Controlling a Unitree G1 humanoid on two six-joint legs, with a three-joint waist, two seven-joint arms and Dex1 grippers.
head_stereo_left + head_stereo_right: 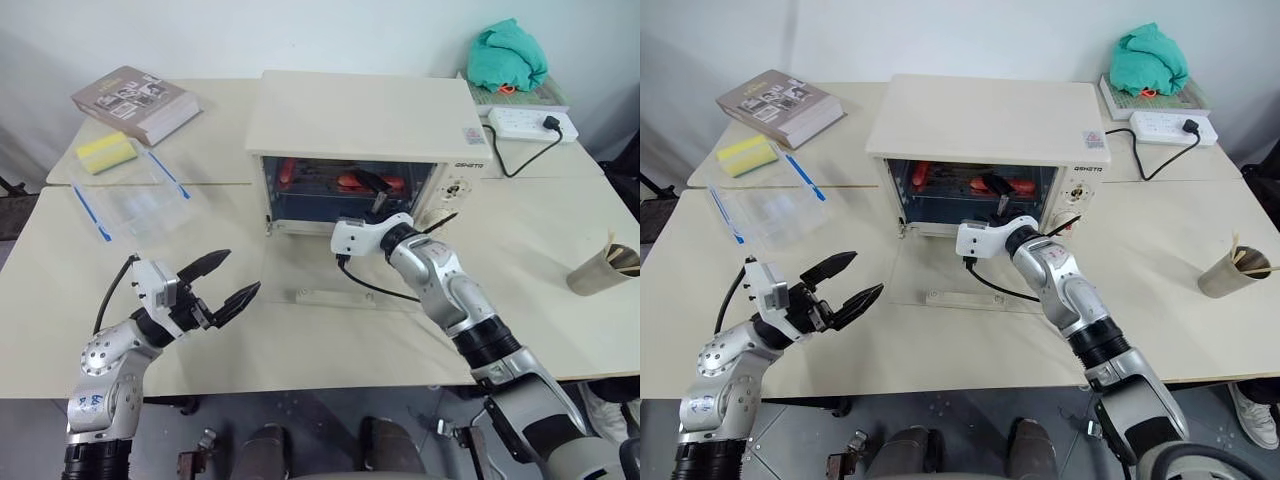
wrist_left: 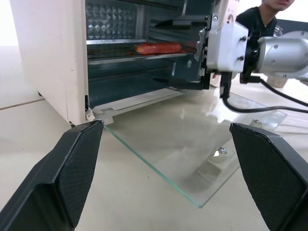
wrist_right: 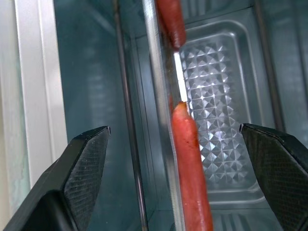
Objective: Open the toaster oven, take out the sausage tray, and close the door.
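The cream toaster oven (image 1: pixel 360 110) stands open, and its glass door (image 2: pixel 183 144) lies flat on the table with the bar handle (image 1: pixel 335 297) toward me. Inside, the silvery sausage tray (image 3: pixel 156 96) rests on the rack and carries two red sausages (image 3: pixel 190 159). My right gripper (image 1: pixel 378 192) is open at the oven mouth, its fingers reaching in on either side of the tray's edge without closing on it. My left gripper (image 1: pixel 243 270) is open with nothing in it, low over the table to the left of the door.
A clear plastic container (image 1: pixel 140 205) with blue clips, a yellow sponge (image 1: pixel 106 151) and a book (image 1: pixel 135 103) lie at the left. A power strip (image 1: pixel 530 123) and a green cloth (image 1: pixel 510 55) sit at the back right, and a metal cup (image 1: pixel 600 268) stands at the right.
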